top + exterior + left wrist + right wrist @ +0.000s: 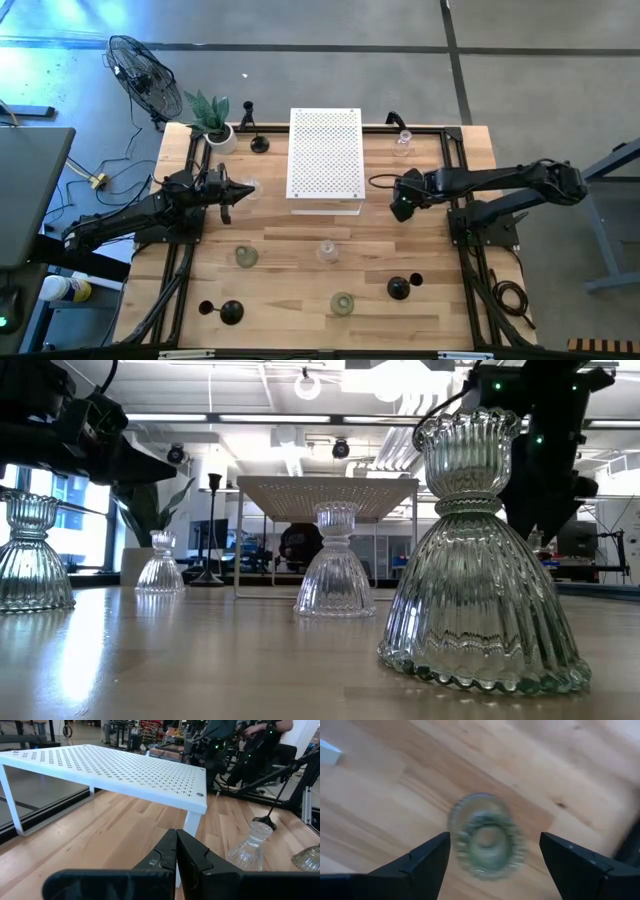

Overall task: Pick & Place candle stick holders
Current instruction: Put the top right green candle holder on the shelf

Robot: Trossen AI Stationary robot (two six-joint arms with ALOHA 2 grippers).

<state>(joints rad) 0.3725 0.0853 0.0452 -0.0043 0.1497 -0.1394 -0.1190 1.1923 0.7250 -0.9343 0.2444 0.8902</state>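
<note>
Clear ribbed glass, a candle stick holder (487,836) stands upright on the wooden tabletop (300,290) directly beneath the right claw (492,857), centred between its wide-open fingers; its long axis runs vertical, cup upward; the left claw (176,862), closed on nothing, waits across the white perforated box (325,155).

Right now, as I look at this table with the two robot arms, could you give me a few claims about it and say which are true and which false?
1. The right gripper is open, with a glass holder below it. True.
2. The left gripper is wide open. False: its fingers are pressed together.
3. The white perforated box lies on its side at the table's front edge. False: it stands on legs in the middle, towards the back.
4. A potted plant stands at a back corner. True.
</note>
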